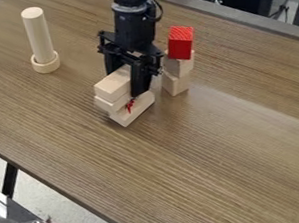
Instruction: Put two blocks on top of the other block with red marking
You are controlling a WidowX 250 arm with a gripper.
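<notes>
The gripper [127, 78] hangs down at upper centre, its fingers on either side of two plain wooden blocks and shut on them. The upper block [113, 87] lies flat on the middle block [112, 104]. Beneath them is the bottom block [136, 111], which bears a red marking [130, 105] near the front finger. The pair sits toward the left end of this bottom block, whose right part sticks out. The far finger's tip is hidden behind the blocks, so where it touches them cannot be seen.
Just right of the gripper stands another stack: a red block [180, 43] above wooden blocks [176, 82]. A pale upright cylinder [38, 34] in a round base [46, 64] stands at upper left. The wooden table [211, 162] has its near edge at lower left.
</notes>
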